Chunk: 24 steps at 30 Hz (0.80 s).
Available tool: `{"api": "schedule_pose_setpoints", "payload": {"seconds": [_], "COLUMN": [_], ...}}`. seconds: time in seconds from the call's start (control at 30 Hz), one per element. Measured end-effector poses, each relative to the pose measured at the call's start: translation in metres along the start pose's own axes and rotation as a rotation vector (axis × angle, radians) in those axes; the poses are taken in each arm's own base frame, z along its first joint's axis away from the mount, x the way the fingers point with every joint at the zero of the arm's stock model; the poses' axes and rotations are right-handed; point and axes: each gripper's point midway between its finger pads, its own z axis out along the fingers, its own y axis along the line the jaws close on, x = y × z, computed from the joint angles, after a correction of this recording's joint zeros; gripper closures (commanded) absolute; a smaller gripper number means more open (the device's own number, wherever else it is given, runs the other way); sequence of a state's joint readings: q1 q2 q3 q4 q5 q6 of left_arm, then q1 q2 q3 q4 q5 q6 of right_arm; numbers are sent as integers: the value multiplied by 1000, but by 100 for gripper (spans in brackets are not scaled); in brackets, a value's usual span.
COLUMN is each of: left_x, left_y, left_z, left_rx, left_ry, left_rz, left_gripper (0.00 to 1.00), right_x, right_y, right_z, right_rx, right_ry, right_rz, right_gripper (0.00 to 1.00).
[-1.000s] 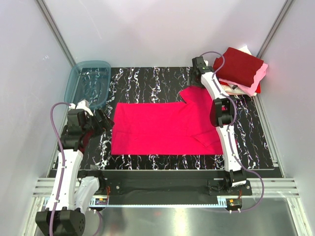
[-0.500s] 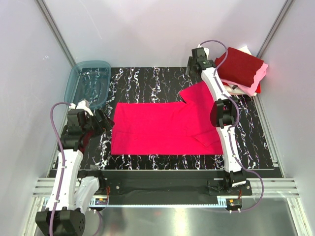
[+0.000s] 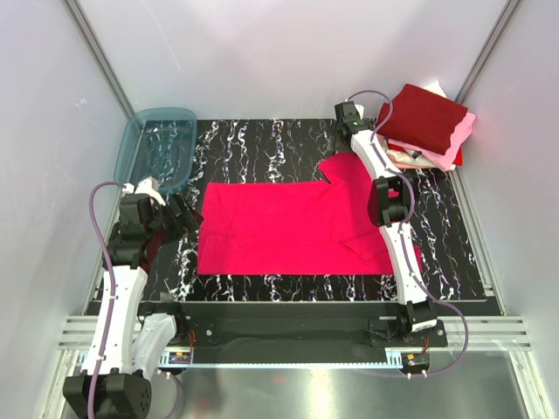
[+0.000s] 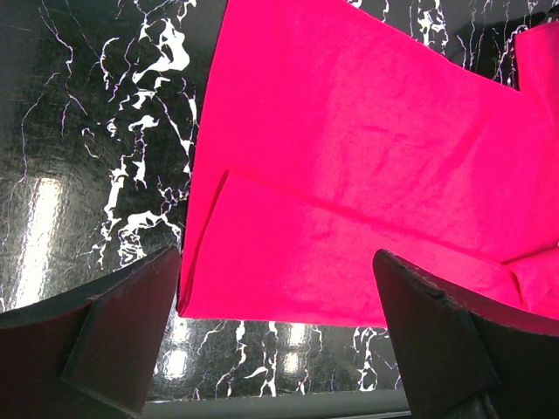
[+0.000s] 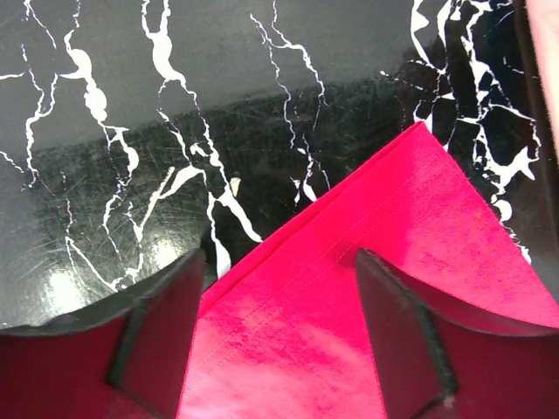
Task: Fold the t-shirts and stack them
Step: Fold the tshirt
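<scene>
2 hands, left hand (image 4: 276, 253) and right hand (image 5: 279, 255), gape at edges of the pinkish-red t-shirt (image 3: 288, 229); tub (image 3: 160, 111) far-left.

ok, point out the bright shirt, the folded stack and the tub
bright shirt (image 3: 279, 229): top view, mid body.
folded stack (image 3: 424, 118): top view, dark red top shirt.
tub (image 3: 157, 150): top view, bare bottom.

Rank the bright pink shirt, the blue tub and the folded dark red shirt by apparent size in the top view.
1. Bright pink shirt, clearly largest.
2. Blue tub.
3. Dark red shirt, only slightly smaller than the tub.
</scene>
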State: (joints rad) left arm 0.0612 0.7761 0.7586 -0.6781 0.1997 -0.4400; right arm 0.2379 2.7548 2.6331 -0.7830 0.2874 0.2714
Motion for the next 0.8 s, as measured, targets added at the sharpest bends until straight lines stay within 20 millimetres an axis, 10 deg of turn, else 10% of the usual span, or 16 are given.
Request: {"api": "schedule_pose_setpoints", "payload": {"seconds": [0.17, 0.43, 0.8], "left_x": [-1, -1, -4], "left_y": [-1, -1, 9], "left_z": [-1, -2, 2], "left_rx": [3, 3, -31], "left_ry": [-6, -9, -9], "left_rz": [1, 2, -25], "left_gripper": [1, 1, 1], "right_x": [2, 3, 18], "right_y": [0, -6, -10], "right_z": [1, 4, -13], "right_rx": [-2, -8, -52], "right_ry": [5, 14, 70], "right_rz": [5, 42, 54], "right_gripper": [41, 98, 100]}}
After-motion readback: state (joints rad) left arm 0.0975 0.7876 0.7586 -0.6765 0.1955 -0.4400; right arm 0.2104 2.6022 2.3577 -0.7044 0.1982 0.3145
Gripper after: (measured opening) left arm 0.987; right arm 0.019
